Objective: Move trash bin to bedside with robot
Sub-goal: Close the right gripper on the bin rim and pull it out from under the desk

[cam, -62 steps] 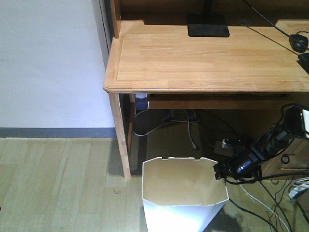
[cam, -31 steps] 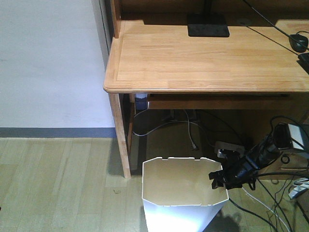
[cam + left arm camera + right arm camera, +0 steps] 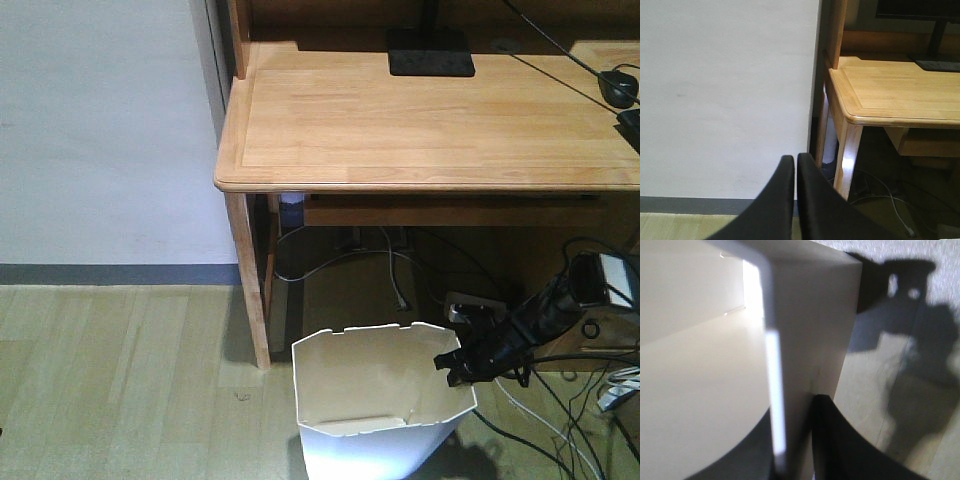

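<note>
The white trash bin [image 3: 372, 372] stands on the wood floor in front of the desk, its faceted rim open upward and its inside cream. My right gripper [image 3: 456, 366] sits on the bin's right rim. In the right wrist view the bin wall [image 3: 810, 315] runs between the two black fingers of the right gripper [image 3: 795, 412], one inside the bin and one outside, shut on the wall. The left gripper [image 3: 796, 159] is shut on nothing, held up facing the white wall. The bedside is out of view.
A light wooden desk [image 3: 430, 120] stands just behind the bin, its front left leg [image 3: 250, 280] close to the bin's left. Cables and a power strip [image 3: 476, 300] lie under the desk. More cables trail at the right. A white wall [image 3: 100, 130] is at left.
My right gripper dropped from beside the bin onto its right rim and closed on it. The bin has shifted slightly and its rim now looks tilted and bent.
</note>
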Motion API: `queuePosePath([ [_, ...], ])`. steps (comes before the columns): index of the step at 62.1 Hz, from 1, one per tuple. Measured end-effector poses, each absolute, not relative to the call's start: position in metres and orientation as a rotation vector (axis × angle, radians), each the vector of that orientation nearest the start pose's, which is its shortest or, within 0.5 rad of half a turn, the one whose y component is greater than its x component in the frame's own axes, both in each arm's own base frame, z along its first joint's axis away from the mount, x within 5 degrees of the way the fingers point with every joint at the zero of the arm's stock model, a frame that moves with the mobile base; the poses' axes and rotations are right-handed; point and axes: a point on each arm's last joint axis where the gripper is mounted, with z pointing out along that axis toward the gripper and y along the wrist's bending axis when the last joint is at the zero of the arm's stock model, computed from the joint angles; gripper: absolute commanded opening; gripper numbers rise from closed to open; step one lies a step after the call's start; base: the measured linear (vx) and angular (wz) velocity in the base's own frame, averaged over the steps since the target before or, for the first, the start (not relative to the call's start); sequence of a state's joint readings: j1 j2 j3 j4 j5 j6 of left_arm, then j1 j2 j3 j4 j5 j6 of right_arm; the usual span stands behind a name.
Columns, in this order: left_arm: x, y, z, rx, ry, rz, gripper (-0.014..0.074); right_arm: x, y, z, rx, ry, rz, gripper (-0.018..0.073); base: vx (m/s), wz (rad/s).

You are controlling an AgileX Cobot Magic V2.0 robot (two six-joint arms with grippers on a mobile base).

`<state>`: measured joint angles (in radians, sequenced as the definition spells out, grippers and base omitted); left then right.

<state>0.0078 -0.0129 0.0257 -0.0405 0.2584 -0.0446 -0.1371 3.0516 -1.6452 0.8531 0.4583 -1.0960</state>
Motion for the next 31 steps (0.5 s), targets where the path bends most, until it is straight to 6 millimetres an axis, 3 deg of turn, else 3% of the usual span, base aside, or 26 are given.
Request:
queuePosePath([
  [15,0.055,-0.001,0.182,-0.073,1.754,-0.064,-0.0006,0.376,-0.014,-0.167,-0.361,2.931,0.617,-0.0005,0.00,0.00],
  [31,0.055,-0.001,0.182,-0.073,1.755,-0.064,-0.0006,0.382,-0.008,-0.118,-0.383,2.880,0.715,-0.0005,0.00,0.00],
])
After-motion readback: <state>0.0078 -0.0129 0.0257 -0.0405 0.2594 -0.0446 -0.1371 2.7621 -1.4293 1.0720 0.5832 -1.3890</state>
